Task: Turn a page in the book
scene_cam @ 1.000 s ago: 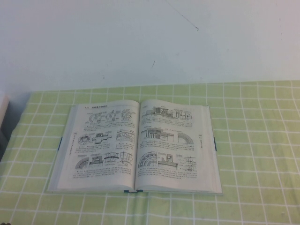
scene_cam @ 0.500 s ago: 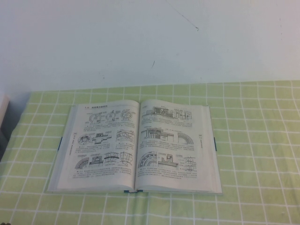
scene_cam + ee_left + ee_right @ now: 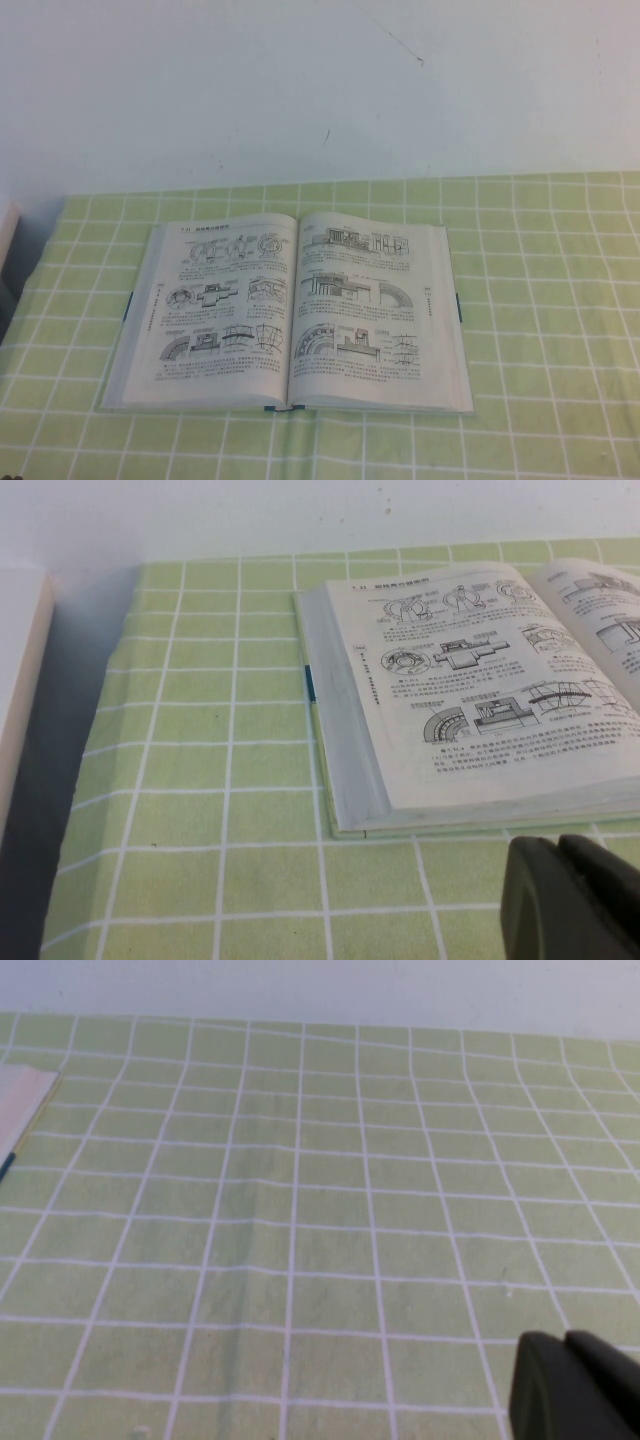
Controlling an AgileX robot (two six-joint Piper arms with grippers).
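The book [image 3: 290,312] lies open and flat on the green checked cloth in the high view. Both open faces show black line drawings. The right-hand page [image 3: 365,305] with rings and arches lies flat. Neither gripper shows in the high view. In the left wrist view my left gripper [image 3: 560,848] is shut and empty, over the cloth a little in front of the book's [image 3: 470,690] near left corner. In the right wrist view my right gripper [image 3: 566,1340] is shut and empty over bare cloth, with a corner of the book [image 3: 20,1100] far off at the edge.
A white block [image 3: 7,228] stands at the table's left edge, also in the left wrist view [image 3: 20,680]. A white wall [image 3: 320,90] rises behind the table. The green checked cloth [image 3: 540,300] stretches right of the book.
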